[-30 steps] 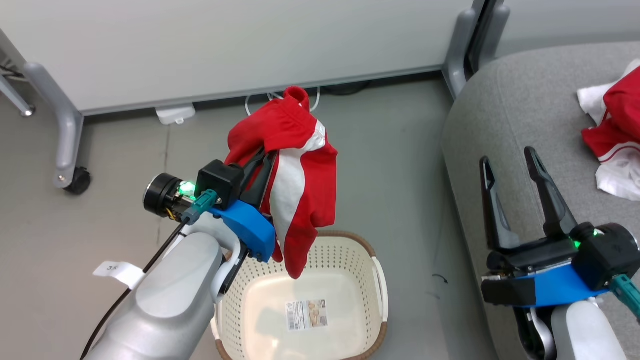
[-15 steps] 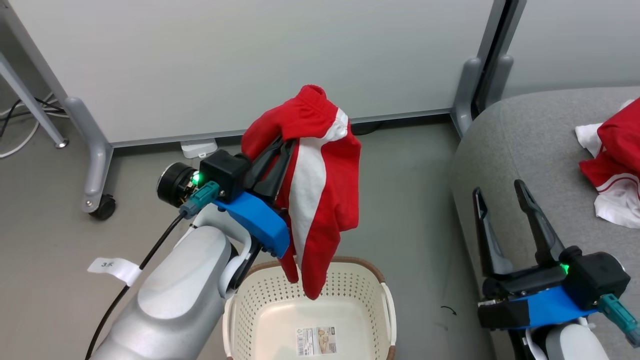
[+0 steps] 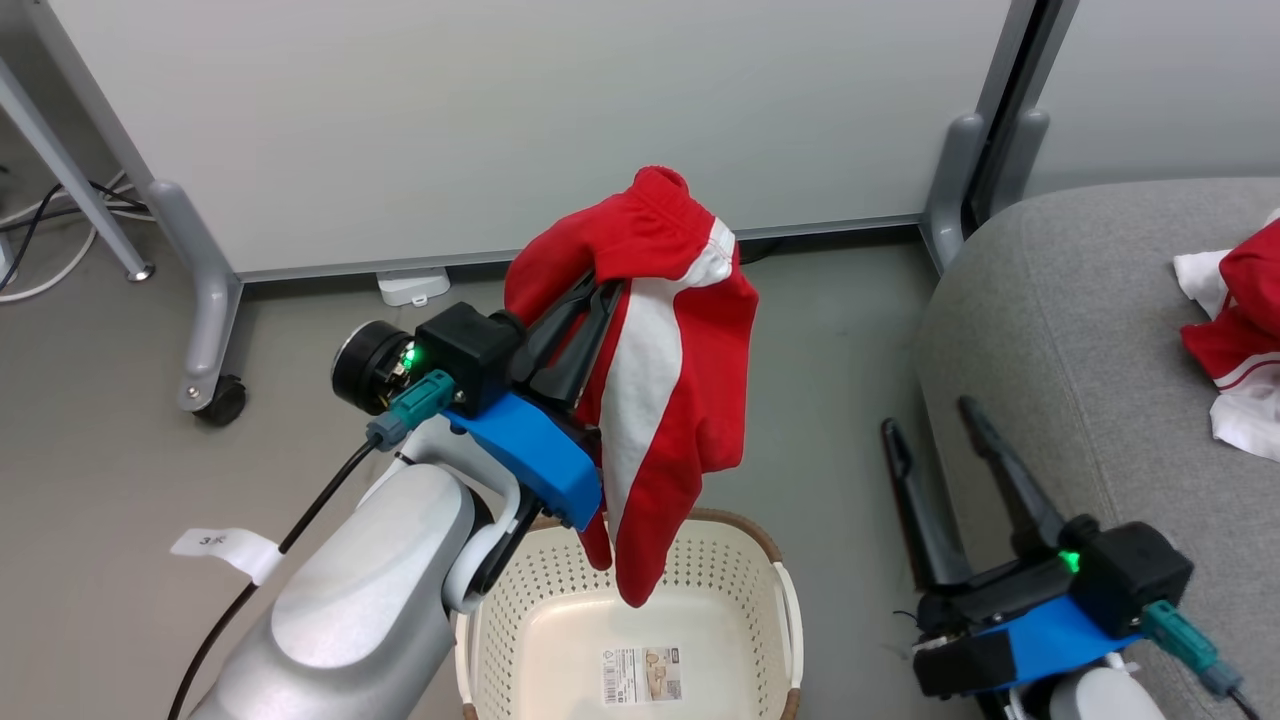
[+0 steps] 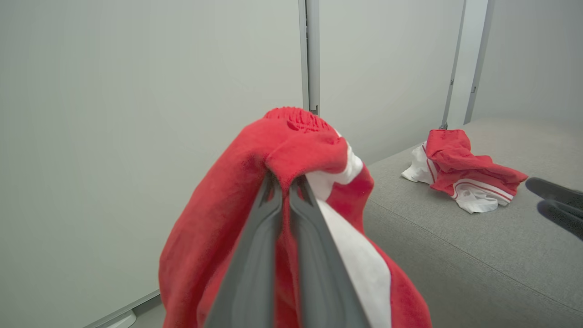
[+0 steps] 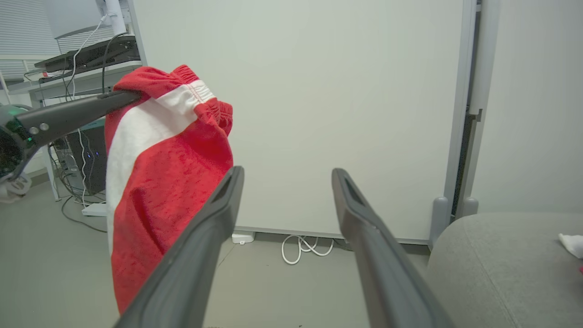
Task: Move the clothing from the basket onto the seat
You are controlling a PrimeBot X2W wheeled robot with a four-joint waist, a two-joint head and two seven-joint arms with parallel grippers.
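Note:
My left gripper (image 3: 600,290) is shut on a red garment (image 3: 670,400) with a white panel and an elastic waistband, which hangs above the cream perforated basket (image 3: 770,560). In the left wrist view the gripper (image 4: 284,180) pinches the garment (image 4: 218,228) near its waistband. The basket's bottom shows only a label. A second red and white garment (image 3: 1235,345) lies crumpled on the grey sofa (image 3: 1080,330) at the right, the same garment (image 4: 460,166) on the sofa (image 4: 455,255) in the left wrist view. My right gripper (image 3: 930,420) is open beside the sofa's edge, nothing between its fingers (image 5: 209,218).
A pale grey wheeled partition panel (image 3: 520,120) stands behind the basket, its caster (image 3: 220,400) at the left. White cables (image 5: 303,248) lie at its foot. A paper tag (image 3: 215,545) is attached to my left arm's black cable at the left. A desk with equipment (image 5: 86,54) stands further left.
The head camera has shifted, so the whole scene moved in view. My left gripper has lifted the red garment higher above the basket and a little rightward. My right gripper has dropped lower.

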